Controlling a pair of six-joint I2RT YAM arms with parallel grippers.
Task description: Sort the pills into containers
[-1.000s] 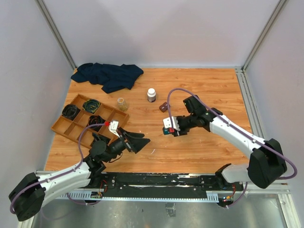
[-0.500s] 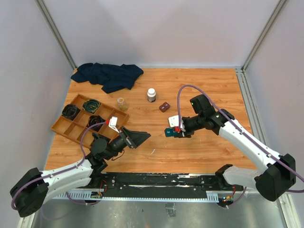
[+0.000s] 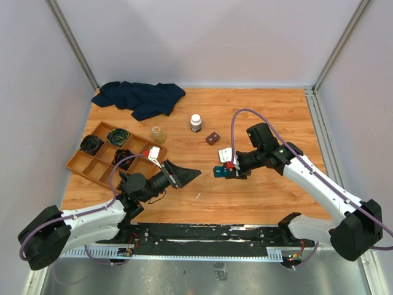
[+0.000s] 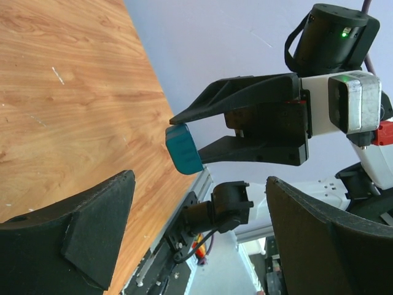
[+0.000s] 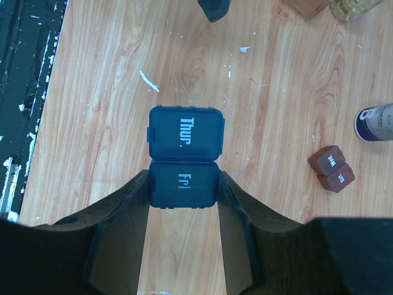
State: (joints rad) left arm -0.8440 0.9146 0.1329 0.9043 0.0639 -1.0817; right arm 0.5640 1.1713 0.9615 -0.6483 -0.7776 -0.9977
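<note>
Right wrist view.

- **Right gripper** (image 5: 184,184): clamped on the teal case (image 5: 186,157). The fingers pinch the half marked "Fri."; the half marked "Thur." sticks out past the fingertips.
- **Case, location:** over the table (image 5: 92,92), front of centre, near a brown case (image 5: 331,168).
- **Left gripper** (image 3: 187,174): spread wide, holding nothing, facing the teal case's free end.
- **Change:** right gripper and teal case sit about where they were half a second ago. The left gripper has come closer to them.
- **Case, long axis:** in line with the right fingers, free end toward the left gripper, printed side toward the wrist camera.
</note>
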